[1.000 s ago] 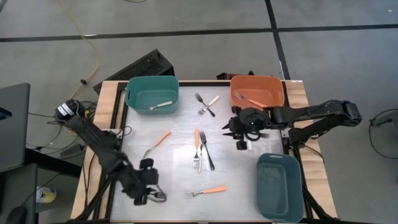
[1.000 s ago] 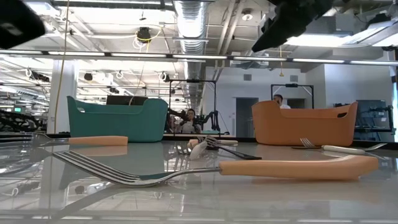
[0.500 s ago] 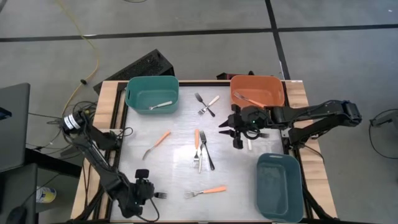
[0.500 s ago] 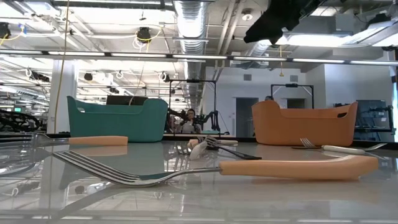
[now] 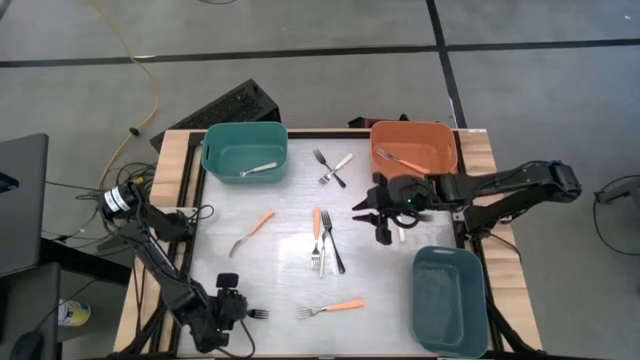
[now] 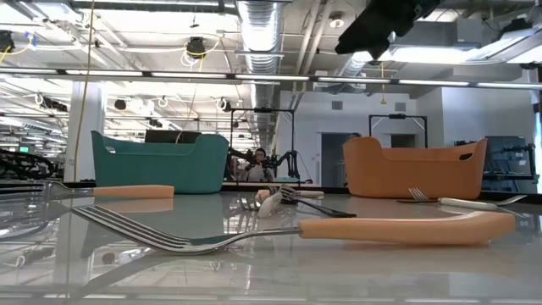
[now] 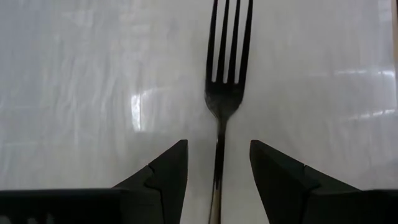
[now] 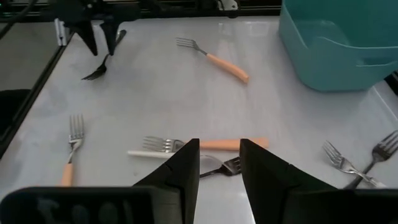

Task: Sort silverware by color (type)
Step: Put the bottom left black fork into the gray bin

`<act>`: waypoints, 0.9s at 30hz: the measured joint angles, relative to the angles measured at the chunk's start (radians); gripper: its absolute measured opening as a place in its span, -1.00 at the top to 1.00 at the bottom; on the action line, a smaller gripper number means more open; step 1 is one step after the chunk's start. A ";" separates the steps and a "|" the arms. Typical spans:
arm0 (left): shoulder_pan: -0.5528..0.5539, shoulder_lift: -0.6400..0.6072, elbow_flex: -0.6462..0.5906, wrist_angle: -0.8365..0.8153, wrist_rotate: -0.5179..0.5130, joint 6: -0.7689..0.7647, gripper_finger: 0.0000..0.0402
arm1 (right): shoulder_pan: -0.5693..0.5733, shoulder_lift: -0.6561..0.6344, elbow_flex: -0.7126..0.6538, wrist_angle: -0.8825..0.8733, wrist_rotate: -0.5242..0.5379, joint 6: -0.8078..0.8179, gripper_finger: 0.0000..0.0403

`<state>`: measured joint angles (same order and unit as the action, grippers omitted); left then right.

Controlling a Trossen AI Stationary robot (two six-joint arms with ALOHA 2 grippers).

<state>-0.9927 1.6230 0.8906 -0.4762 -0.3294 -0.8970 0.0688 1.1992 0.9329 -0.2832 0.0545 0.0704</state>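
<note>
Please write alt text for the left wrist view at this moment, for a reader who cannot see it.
The left gripper points its two dark fingers down at a glossy white tabletop, open, straddling the thin handle of a dark metal fork without visibly touching it. The fork lies flat, its four tines pointing away from the gripper.

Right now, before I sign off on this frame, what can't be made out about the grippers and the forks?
- Left gripper: the fork lies between its fingers, but its handle runs off the left wrist picture's edge, so its colour and any grip are unclear.
- Right gripper: in the high view a white piece beside it is too small to name.
- Teal bin: contents blurred by the high view's distance.
</note>
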 joint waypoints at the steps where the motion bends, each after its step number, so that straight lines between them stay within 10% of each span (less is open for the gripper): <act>1: -0.003 0.000 0.000 0.000 -0.004 -0.002 0.22 | 0.005 0.000 0.000 0.000 0.000 0.000 0.32; 13: -0.018 -0.005 -0.126 0.177 0.026 -0.053 0.24 | 0.069 0.000 0.000 -0.001 -0.004 -0.045 0.32; 27: 0.019 -0.004 -0.128 0.068 0.067 0.034 0.96 | 0.095 0.000 0.000 -0.086 -0.004 -0.043 0.32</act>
<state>-0.9737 1.6194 0.7628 -0.4084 -0.2621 -0.8633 0.1638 1.1992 0.9325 -0.3691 0.0505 0.0271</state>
